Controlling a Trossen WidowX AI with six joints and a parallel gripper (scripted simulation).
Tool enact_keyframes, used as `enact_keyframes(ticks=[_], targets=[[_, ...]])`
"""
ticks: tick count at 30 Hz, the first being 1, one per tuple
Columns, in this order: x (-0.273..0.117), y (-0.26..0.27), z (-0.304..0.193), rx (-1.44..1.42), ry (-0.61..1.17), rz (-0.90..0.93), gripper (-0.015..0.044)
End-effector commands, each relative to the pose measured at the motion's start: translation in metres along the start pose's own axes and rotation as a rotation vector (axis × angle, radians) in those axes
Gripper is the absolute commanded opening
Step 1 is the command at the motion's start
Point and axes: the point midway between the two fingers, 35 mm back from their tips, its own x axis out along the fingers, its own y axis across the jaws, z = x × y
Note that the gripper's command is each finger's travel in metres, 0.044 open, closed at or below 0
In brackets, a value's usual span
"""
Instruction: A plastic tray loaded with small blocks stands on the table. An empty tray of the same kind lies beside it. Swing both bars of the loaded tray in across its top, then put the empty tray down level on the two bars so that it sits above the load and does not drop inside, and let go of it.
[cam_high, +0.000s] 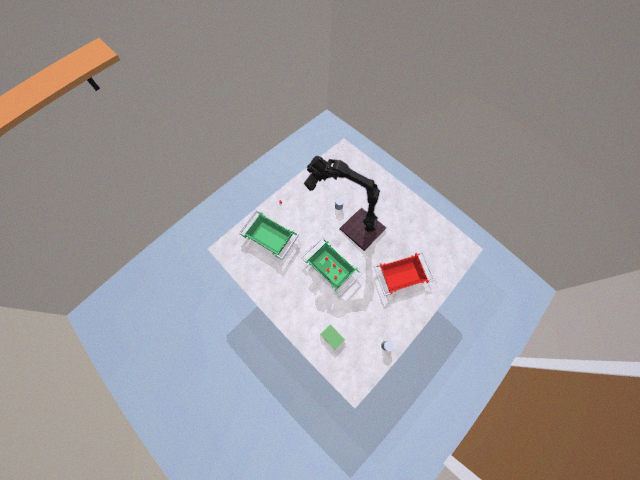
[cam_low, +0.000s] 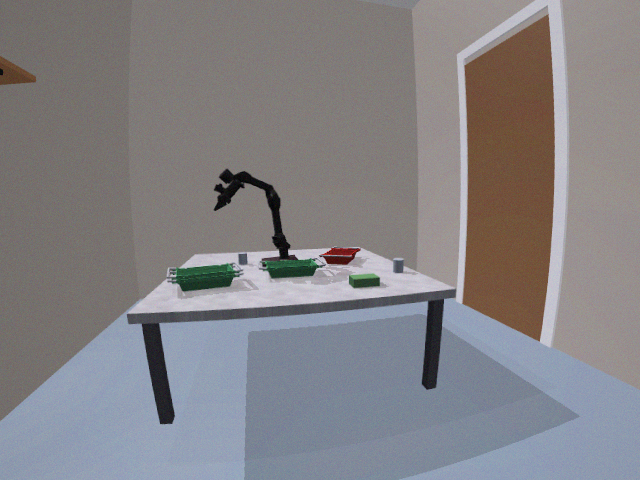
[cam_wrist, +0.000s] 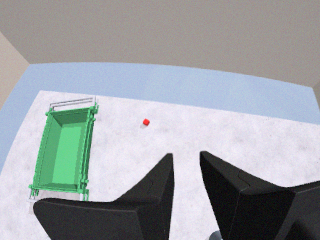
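Note:
The loaded green tray stands mid-table with several small red blocks inside. Its wire bars stick out beyond its two ends, one bar at the upper left, the other bar at the lower right. The empty green tray stands upright to its left in the top view, its bars also out over the ends. My gripper is partly open, a narrow gap between its fingertips and nothing in it. It hangs high above the table, touching neither tray.
A red tray with wire bars stands to the right. A green block, a grey cylinder, a second grey cylinder and a loose red block stand apart.

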Motion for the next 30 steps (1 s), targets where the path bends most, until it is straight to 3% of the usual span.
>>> enact_keyframes(ticks=[1, 17, 30], targets=[[0.029, 0.06, -0.033, 0.223, 0.143, 0.082, 0.0088], [0.06, 0.165, -0.12, 0.809, 0.452, -0.002, 0.0088], [0.066, 0.226, -0.199, 1.268, 0.592, -0.274, 0.0088]])
